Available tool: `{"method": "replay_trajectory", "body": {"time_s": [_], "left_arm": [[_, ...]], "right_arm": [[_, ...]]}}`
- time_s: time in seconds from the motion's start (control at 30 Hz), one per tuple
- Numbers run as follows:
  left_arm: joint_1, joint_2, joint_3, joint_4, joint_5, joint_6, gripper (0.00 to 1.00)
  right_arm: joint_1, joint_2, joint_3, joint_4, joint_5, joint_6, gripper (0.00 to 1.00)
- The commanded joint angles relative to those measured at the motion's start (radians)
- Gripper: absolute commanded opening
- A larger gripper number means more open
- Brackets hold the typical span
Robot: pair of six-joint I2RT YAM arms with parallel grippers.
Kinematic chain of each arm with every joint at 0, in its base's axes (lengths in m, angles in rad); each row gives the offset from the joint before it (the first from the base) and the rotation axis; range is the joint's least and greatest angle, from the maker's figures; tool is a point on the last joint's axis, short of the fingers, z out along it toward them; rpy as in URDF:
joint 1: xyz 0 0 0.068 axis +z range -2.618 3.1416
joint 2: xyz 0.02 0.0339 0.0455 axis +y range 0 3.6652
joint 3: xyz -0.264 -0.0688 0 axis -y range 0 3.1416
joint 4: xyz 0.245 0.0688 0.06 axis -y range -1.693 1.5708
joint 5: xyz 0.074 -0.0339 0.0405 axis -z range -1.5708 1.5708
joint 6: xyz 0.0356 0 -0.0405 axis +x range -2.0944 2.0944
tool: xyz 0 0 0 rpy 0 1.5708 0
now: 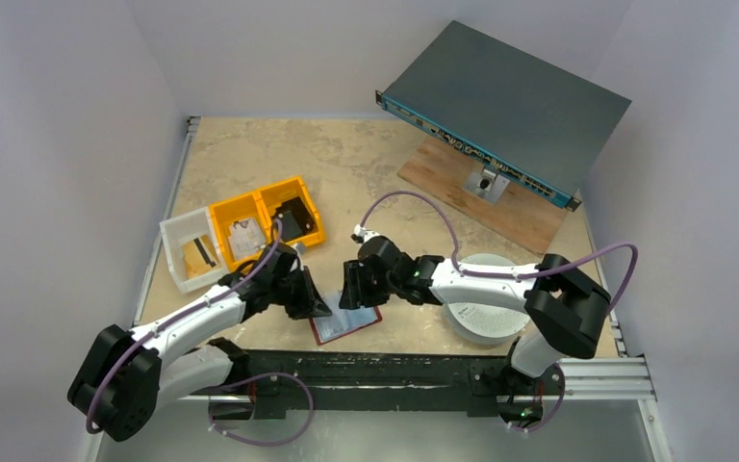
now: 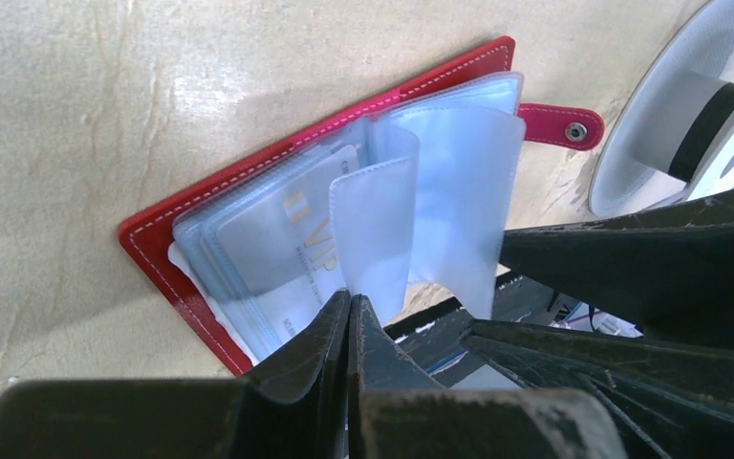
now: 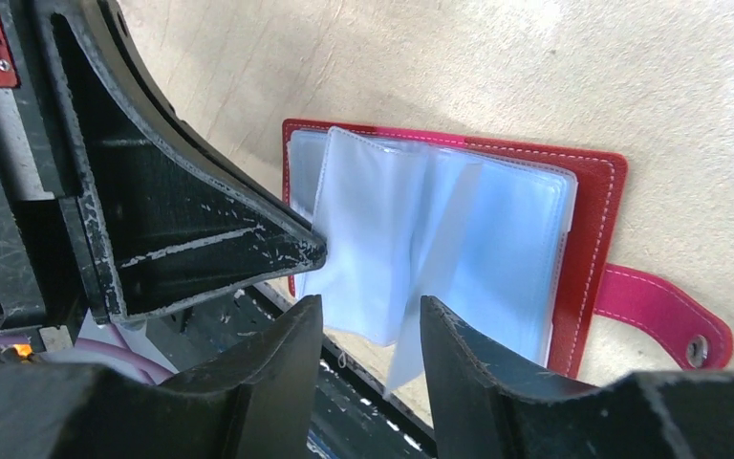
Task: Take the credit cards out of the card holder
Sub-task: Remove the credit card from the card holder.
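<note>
The red card holder [image 1: 346,323] lies open at the table's near edge, its clear sleeves fanned upward [image 2: 201,191] [image 3: 593,220]. A pale card marked VIP [image 2: 287,239] sits inside one sleeve. My left gripper [image 2: 349,298] [image 1: 319,306] is shut, its tips pinching the lower edge of a raised sleeve [image 2: 373,229]. From the other side my right gripper [image 3: 368,316] [image 1: 351,289] stands open. A loose sleeve edge [image 3: 420,316] hangs between its jaws without touching them. The snap tab [image 3: 659,311] sticks out to the side.
Yellow bins [image 1: 265,217] and a white bin [image 1: 188,252] hold parts at the left. A white round spool [image 1: 486,308] sits right of the holder. A grey rack unit [image 1: 505,101] rests on a wooden board [image 1: 486,197] at the back right. A black rail [image 1: 394,371] runs along the near edge.
</note>
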Motion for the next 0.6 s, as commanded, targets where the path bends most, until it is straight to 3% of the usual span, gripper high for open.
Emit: {"method": "replay_trajectory", "body": {"time_s": [0.0, 0.57], "left_arm": [[-0.016, -0.035, 0.050, -0.015, 0.022, 0.009, 0.00], [-0.097, 0.197, 0.216, 0.070, 0.027, 0.010, 0.00]], "right_arm": [[0.000, -0.056, 0.046, -0.062, 0.057, -0.023, 0.43], [0.000, -0.249, 0.020, -0.222, 0.244, -0.002, 0.44]]}}
